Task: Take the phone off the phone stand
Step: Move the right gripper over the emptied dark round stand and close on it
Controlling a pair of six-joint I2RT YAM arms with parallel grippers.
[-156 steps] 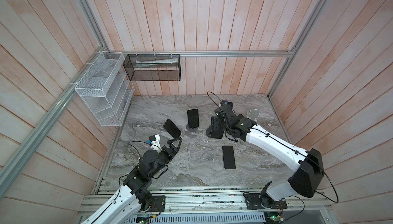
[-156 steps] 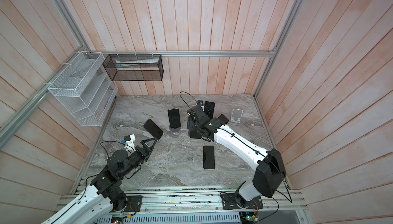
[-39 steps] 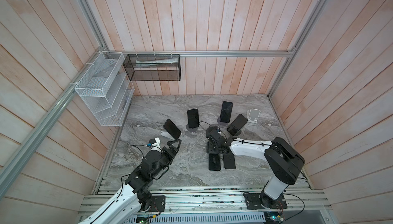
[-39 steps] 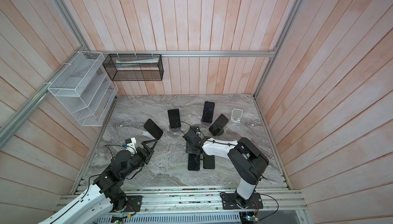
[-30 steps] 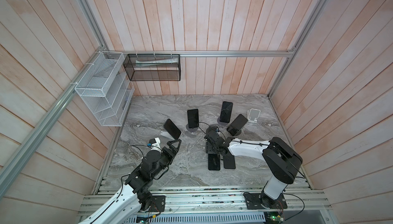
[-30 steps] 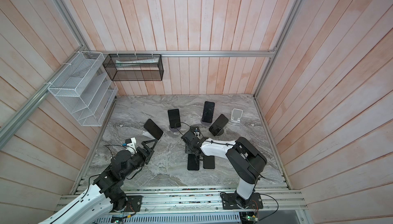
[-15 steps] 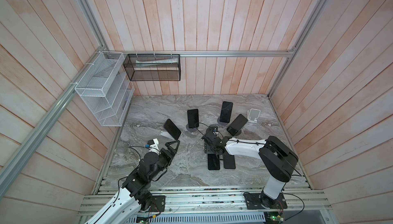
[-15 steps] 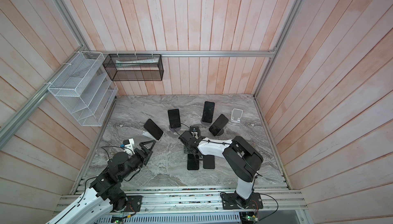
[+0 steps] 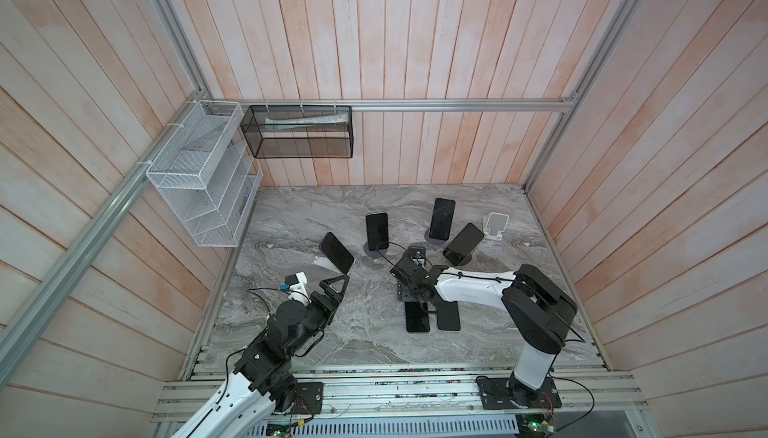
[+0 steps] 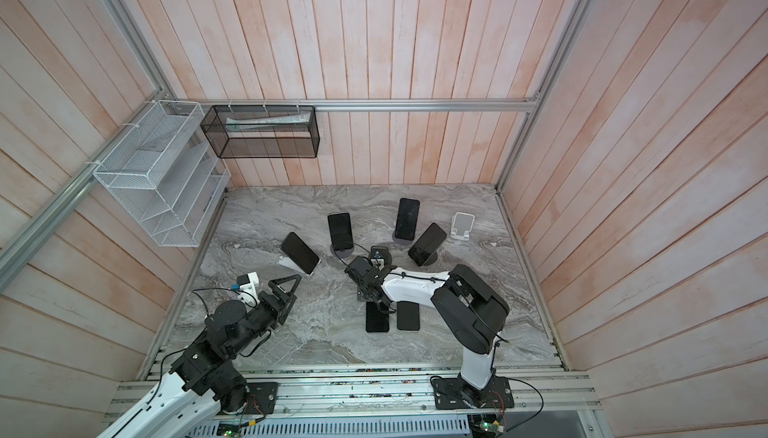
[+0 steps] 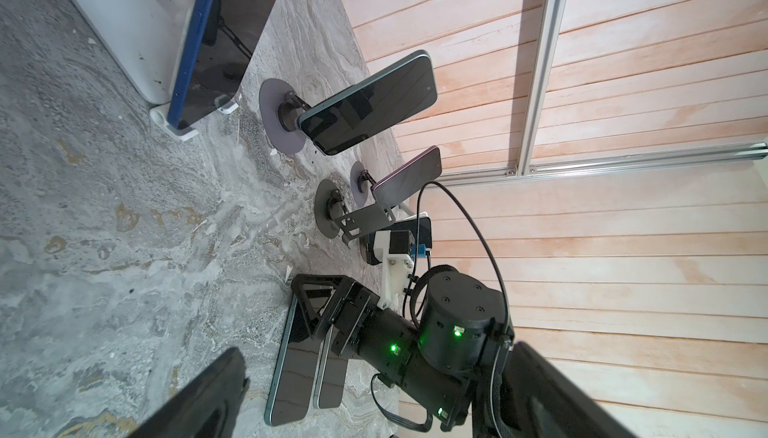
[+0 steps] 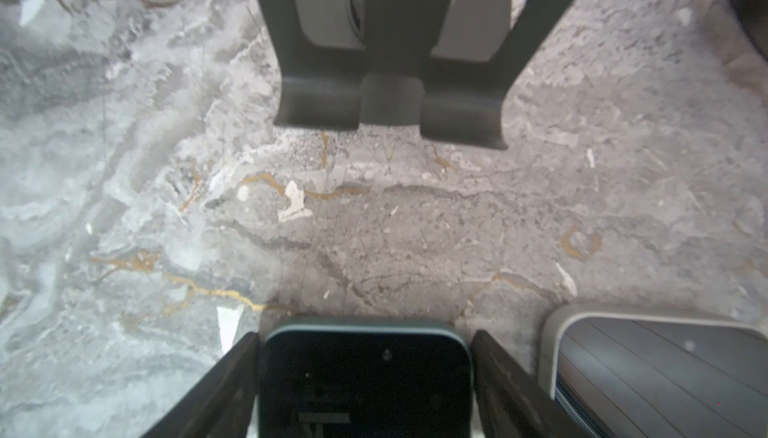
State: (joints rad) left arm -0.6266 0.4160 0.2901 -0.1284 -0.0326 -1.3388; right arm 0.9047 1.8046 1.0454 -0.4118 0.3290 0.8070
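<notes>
lying flat, the phone (image 12: 363, 382) aims lengthwise at the phone stand (image 12: 390, 95), right gripper (image 12: 363, 336) spread astride it.

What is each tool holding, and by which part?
Nothing. The left tool is open and empty; the right tool straddles the top end of the flat green phone without gripping.

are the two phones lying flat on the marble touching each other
Apart. The right wrist view shows bare marble and a right claw finger between the green-edged phone and the grey-edged phone; both top views show a gap too.
</notes>
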